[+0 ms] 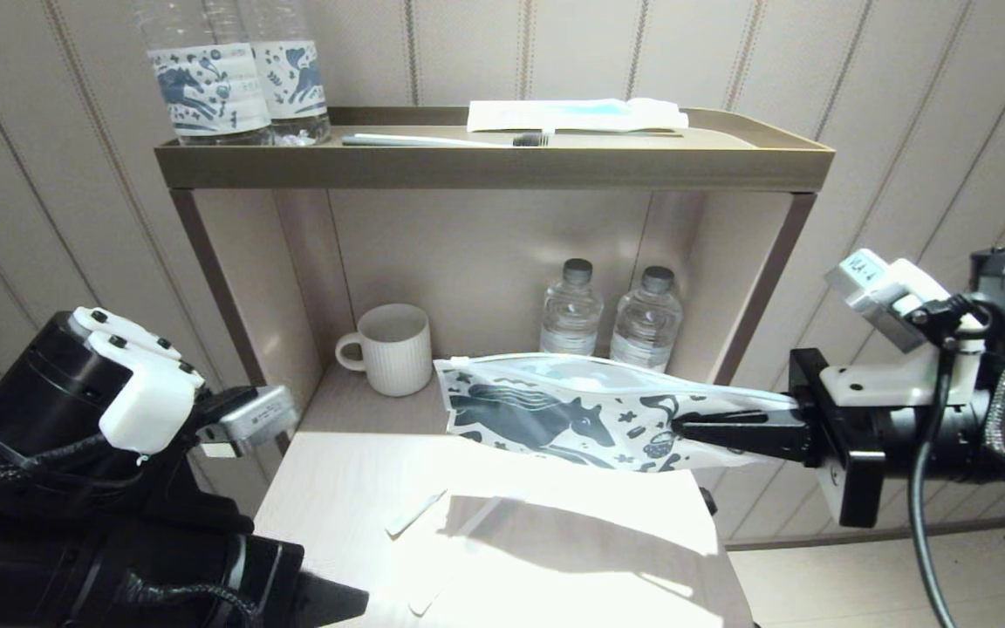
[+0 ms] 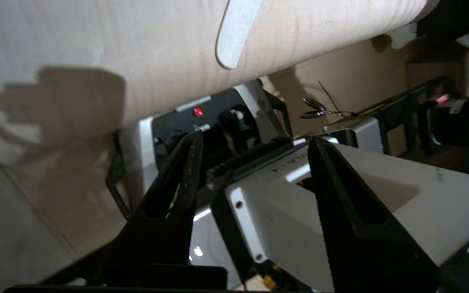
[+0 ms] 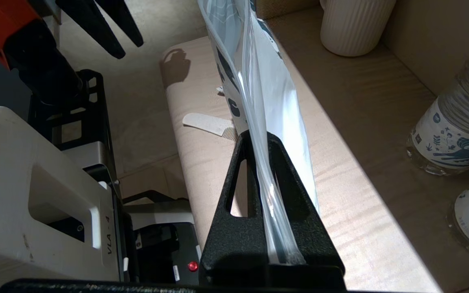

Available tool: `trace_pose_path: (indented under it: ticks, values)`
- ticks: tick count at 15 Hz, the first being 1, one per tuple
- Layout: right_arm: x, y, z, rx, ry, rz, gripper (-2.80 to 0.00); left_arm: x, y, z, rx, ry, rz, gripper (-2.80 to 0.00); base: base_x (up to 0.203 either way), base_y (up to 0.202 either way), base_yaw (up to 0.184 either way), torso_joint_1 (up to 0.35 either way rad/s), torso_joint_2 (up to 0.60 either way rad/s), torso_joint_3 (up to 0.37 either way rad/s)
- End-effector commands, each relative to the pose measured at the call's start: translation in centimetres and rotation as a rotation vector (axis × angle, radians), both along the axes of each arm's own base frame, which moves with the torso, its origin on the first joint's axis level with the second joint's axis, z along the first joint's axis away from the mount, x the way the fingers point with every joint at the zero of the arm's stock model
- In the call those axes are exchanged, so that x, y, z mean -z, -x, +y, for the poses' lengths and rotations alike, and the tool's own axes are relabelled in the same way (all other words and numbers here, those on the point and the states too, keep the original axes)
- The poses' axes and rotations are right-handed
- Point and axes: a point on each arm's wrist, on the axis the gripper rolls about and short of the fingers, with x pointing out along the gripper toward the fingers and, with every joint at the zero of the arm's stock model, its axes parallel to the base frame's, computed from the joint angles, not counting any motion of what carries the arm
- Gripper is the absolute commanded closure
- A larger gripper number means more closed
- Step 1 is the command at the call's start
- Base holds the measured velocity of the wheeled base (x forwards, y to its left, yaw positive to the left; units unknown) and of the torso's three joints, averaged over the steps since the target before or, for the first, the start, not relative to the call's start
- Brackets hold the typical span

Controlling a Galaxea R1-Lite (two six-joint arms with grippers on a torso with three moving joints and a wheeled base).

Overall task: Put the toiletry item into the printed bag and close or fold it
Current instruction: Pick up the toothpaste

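The printed bag (image 1: 555, 410), white with a dark horse, hangs edge-up in the air over the tabletop. My right gripper (image 1: 686, 427) is shut on its right end; in the right wrist view the bag (image 3: 267, 81) runs out from between the closed fingers (image 3: 259, 136). The white comb (image 1: 415, 513) lies flat on the table below and left of the bag, its handle and first teeth (image 3: 208, 123) showing beside the bag. My left gripper (image 1: 337, 602) stands open and empty (image 2: 255, 136) off the table's near-left edge, with the comb's handle tip (image 2: 234, 32) above it.
The light wooden table (image 1: 511, 558) stands against a shelf unit. In its niche stand a white mug (image 1: 393, 349) and two water bottles (image 1: 572, 305). The top tray (image 1: 485, 166) holds two horse-label bottles (image 1: 232, 87), a toothbrush (image 1: 441, 139) and a white-and-blue packet (image 1: 572, 113).
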Motion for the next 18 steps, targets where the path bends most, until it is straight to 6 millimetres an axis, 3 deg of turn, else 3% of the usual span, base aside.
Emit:
trace_pose_path:
  ticks: [1, 6, 9, 13, 14, 18]
  values:
    - [-0.1, 0.2, 0.0, -0.006, -0.002, -0.008, 0.0, 0.4, 0.1, -0.3, -0.016, 0.004, 0.069, 0.0, 0.0, 0.0, 0.0, 0.0, 0.0, 0.0]
    - [-0.4, 0.2, -0.1, -0.005, -0.005, -0.02, 0.0, 2.4, -0.9, -2.3, -0.015, -0.106, 0.188, 0.0, 0.0, 0.0, 0.0, 0.0, 0.0, 0.0]
    - [-0.6, 0.4, -0.2, -0.003, -0.008, -0.027, 0.0, 1.9, -0.9, -4.3, 0.084, -0.143, 0.105, 0.0, 0.0, 0.0, 0.0, 0.0, 0.0, 0.0]
    - [-0.9, 0.5, -0.4, 0.005, -0.013, -0.037, 0.0, 3.7, -1.0, -8.2, 0.105, -0.313, 0.021, 0.0, 0.0, 0.0, 0.0, 0.0, 0.0, 0.0]
    - [-1.1, 0.6, -0.5, 0.003, -0.016, -0.043, 0.0, 3.9, -0.8, -8.7, 0.118, -0.335, 0.008, -2.8, 0.0, 0.0, 0.0, 0.0, 0.0, 0.0]
    - [-1.4, 0.5, -0.9, -0.002, -0.027, -0.052, 0.0, 4.9, -1.9, -10.9, 0.093, -0.427, -0.059, -2.8, 0.0, 0.0, 0.0, 0.0, 0.0, 0.0]
